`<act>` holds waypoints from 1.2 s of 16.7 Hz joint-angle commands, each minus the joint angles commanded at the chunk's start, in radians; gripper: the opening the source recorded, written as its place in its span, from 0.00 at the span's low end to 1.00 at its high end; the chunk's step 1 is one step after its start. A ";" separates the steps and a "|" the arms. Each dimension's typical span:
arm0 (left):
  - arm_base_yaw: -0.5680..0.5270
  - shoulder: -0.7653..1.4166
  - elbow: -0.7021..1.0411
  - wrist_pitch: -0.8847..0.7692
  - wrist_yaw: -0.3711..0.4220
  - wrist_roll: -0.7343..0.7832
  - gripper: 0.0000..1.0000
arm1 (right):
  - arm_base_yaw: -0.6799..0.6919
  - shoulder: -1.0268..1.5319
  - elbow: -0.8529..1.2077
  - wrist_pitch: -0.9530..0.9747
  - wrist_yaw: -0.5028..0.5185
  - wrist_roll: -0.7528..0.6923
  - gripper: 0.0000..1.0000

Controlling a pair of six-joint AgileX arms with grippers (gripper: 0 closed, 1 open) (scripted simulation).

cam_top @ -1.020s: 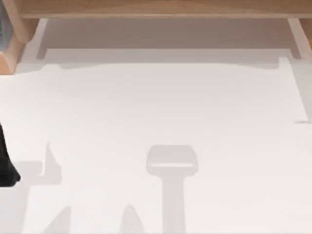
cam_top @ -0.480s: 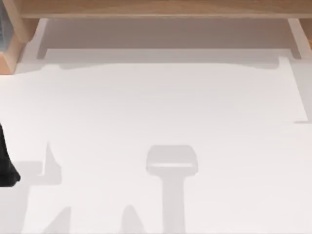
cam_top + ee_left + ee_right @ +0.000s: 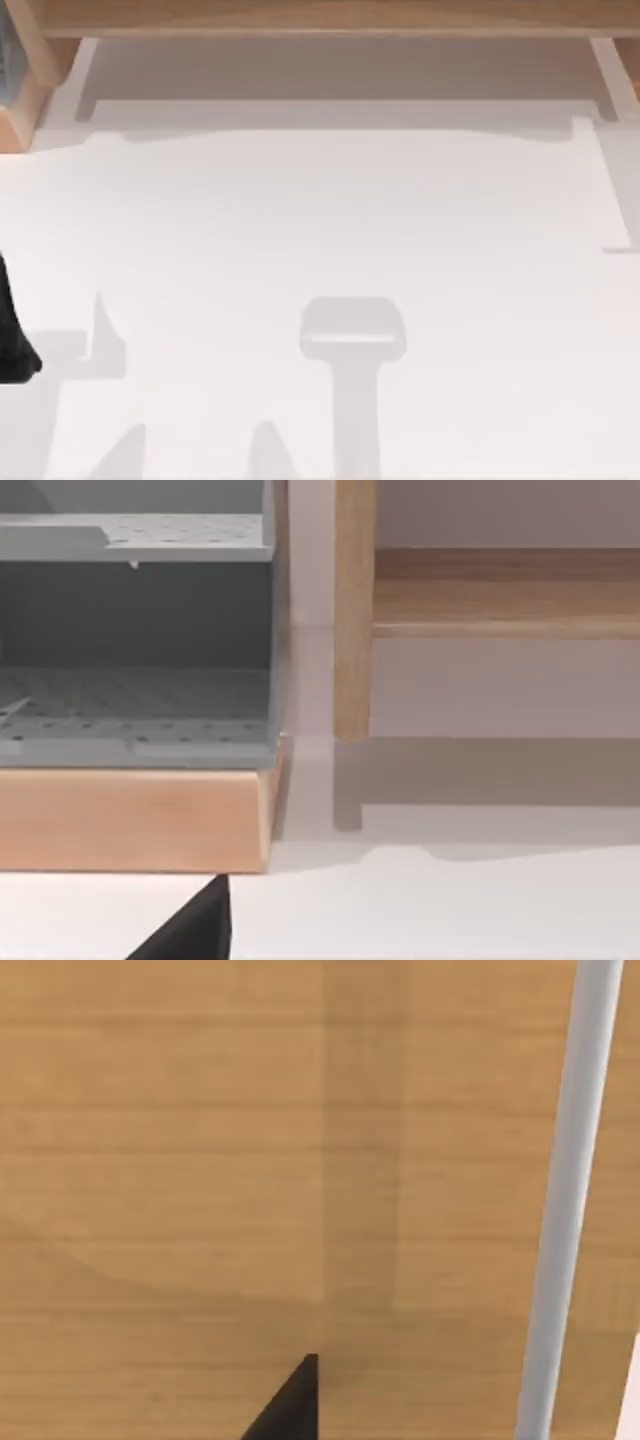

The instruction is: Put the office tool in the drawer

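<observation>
Right at the jaws of the right gripper, of which 1 black tip shows at the lower edge of the right wrist view, a wooden panel stands very close, its grain running across. Just beside the tip and a little farther off, 1 pale round bar runs along the panel. How far these jaws are open, and whether they hold anything, I cannot tell. Ahead of the left gripper, seen as 1 black wedge low in the left wrist view, lies the bare white table. Beyond that strip sits a light wooden base, and on it a grey perforated rack with 2 levels. Beside the rack, apart from it by a narrow gap, a wooden post rises from the table, and a wooden shelf runs off from the post, farther back. The left jaws' opening and hold I cannot tell either. From above, the left arm is a dark shape at the table's left edge, with a wooden frame along the far side. Where the office tool lies I cannot tell.
</observation>
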 joint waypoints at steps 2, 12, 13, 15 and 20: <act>0.000 0.000 0.000 0.000 0.000 0.000 1.00 | 0.000 0.000 0.000 0.000 0.000 0.000 0.40; 0.000 0.000 0.000 0.000 0.000 0.000 1.00 | 0.000 0.000 0.000 0.000 0.000 0.000 0.00; 0.000 0.000 0.000 0.000 0.000 0.000 1.00 | 0.000 0.000 0.000 0.000 0.000 0.000 0.00; 0.000 0.000 0.000 0.000 0.000 0.000 1.00 | 0.000 0.000 0.000 0.000 0.000 0.000 0.00; 0.000 0.000 0.000 0.000 0.000 0.000 1.00 | 0.031 0.027 0.061 -0.041 0.032 0.001 0.00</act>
